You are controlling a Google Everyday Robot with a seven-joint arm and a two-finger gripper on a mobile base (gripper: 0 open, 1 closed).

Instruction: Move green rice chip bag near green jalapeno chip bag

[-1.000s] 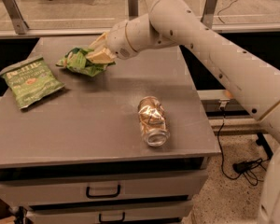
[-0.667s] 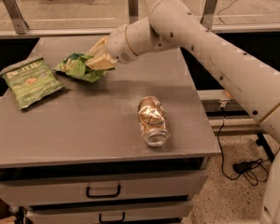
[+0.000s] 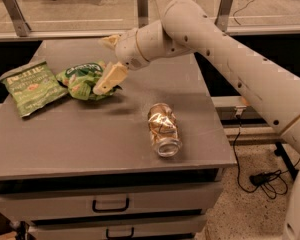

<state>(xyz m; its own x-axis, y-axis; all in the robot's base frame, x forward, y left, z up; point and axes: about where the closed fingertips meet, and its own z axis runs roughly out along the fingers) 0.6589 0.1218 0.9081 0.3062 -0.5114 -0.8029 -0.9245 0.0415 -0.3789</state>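
The puffy lime-green rice chip bag lies on the grey table at the left. Its left edge touches or nearly touches the flat darker green jalapeno chip bag, which lies at the table's left edge. My gripper is at the rice bag's right side and is open. One pale finger rests against the bag's right end. The other finger stands apart behind it.
A crushed gold-coloured metal can lies on the table's right half near the front edge. Drawers sit under the tabletop. A rail with posts runs behind the table. Cables lie on the floor at the right.
The gripper carried the rice bag left and down toward the jalapeno bag. The bag now rests on the table and the fingers have spread apart.
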